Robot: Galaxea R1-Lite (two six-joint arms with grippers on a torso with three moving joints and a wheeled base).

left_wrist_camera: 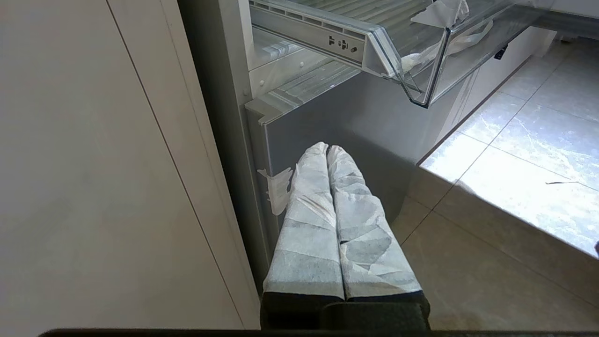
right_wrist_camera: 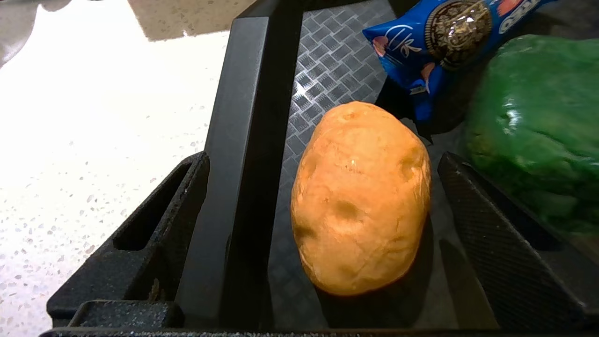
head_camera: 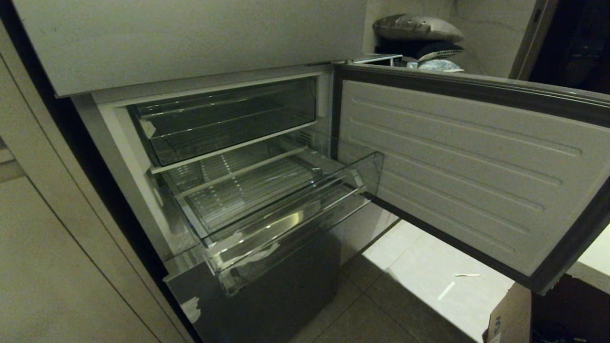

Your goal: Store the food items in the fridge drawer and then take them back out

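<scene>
Spanning the potato with its jaws spread wide, the right gripper is seen only in the right wrist view. One black finger stands on the outer side of the raised black rim of a tray with a diamond-patterned floor; the other finger stands beside the potato on the inner side. Neither finger touches the potato, which lies on the tray floor just inside the rim. A blue cookie packet lies beyond the potato, apart from it. A green wrapped item lies next to the packet, near the inner finger. The tray rests on a pale speckled countertop.

The fridge drawer is pulled out of the open compartment. It is a clear plastic bin with a ribbed floor, and no food shows in it. Whitish tape scraps cling to its front edge. A second clear drawer above it is pushed in. The fridge door stands swung open to the right, its ribbed white liner facing the compartment. Below the drawer is a grey steel front.

The left gripper hangs low beside that grey front, near the edge of a tall pale cabinet panel. Its two tape-wrapped fingers are pressed together and hold nothing. Tiled floor lies beyond it.
</scene>
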